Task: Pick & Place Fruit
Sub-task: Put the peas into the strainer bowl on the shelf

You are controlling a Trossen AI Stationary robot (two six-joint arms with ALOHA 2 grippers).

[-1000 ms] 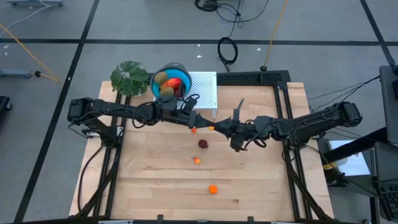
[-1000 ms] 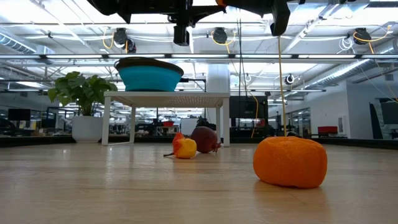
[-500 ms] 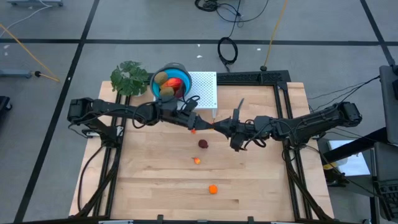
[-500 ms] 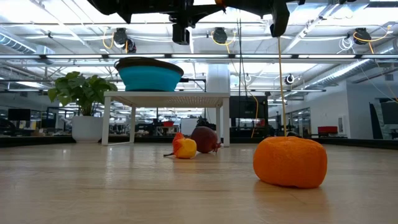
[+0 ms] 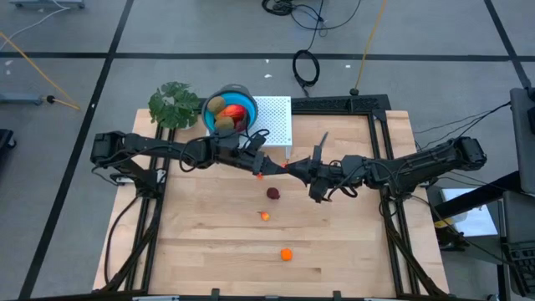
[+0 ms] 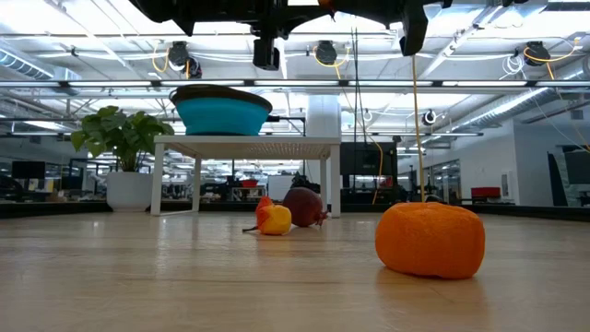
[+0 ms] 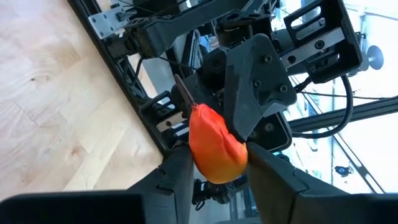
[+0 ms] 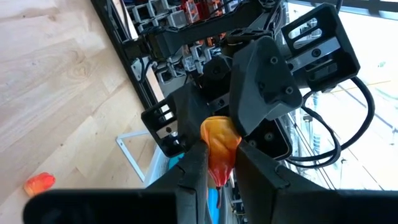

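Inspecting the moment, both arms meet above the middle of the counter (image 5: 209,251), the left arm reaching in from 9 o'clock and the right from 3 o'clock in the high view.

Finding 1: an orange-red fruit piece (image 7: 214,149) hangs in the air between the two wrists, clear of the wood.
- The left tool (image 7: 214,169) has a finger pressed on either side of it.
- The right tool (image 8: 224,167) pinches the same piece from the opposite end.
- Both tools therefore grip one item at once.

Finding 2: the blue bowl (image 5: 209,117) sits on a white perforated stand (image 5: 276,117) at 11 o'clock on the counter, beside the green plant (image 5: 174,104). It already holds olive-brown and red-orange pieces.

Finding 3: four pieces remain loose on the counter, trailing toward 6 o'clock from the meeting point.
- A small orange-red piece lies nearest the tools.
- A dark red ball (image 5: 273,193) lies beyond it.
- A small orange-yellow piece (image 5: 265,216) lies beyond it.
- An orange ball (image 5: 287,254) lies farthest out.

Assessment: the step in hand appears to be a hand-over from the right arm to the left, which stands nearer the bowl. The task is judged part done.

Next move, as a judgement: the right tool should release only once the left hold is firm. It should then back toward 3 o'clock, leaving the left arm to carry the piece to 11 o'clock. Early release risks a drop onto the counter.
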